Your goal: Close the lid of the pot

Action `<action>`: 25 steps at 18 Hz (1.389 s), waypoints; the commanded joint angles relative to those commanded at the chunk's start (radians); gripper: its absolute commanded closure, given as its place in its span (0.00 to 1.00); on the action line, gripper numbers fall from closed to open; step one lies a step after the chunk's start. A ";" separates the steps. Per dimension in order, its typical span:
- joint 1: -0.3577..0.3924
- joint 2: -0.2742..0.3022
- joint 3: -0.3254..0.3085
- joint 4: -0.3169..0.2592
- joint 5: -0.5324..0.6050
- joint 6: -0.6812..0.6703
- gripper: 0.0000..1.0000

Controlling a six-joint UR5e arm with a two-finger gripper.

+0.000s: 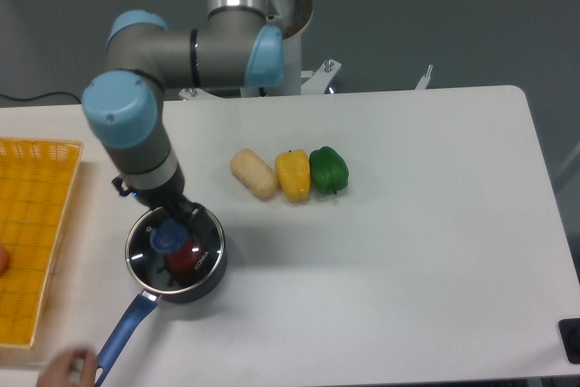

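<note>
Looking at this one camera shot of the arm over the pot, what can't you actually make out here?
- gripper: its fingers are hidden by the wrist above them, so open or shut is unclear.
- lid: whether its rim sits fully on the pot is too small to judge.
- red item inside the pot: blurred through the glass, unidentifiable.
- yellow basket: cut off by the left edge.
- hand: cut off at the bottom edge.

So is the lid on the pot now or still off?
On. The lid sits over the pot, its silver rim lining up with the pot's edge and something red visible through the glass. Whether the tool has let go of the knob: cannot tell.
</note>
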 joint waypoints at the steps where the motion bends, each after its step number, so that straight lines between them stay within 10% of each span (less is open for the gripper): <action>1: 0.017 0.011 -0.003 -0.008 -0.003 0.058 0.00; 25: 0.479 0.051 -0.017 -0.103 -0.029 0.800 0.00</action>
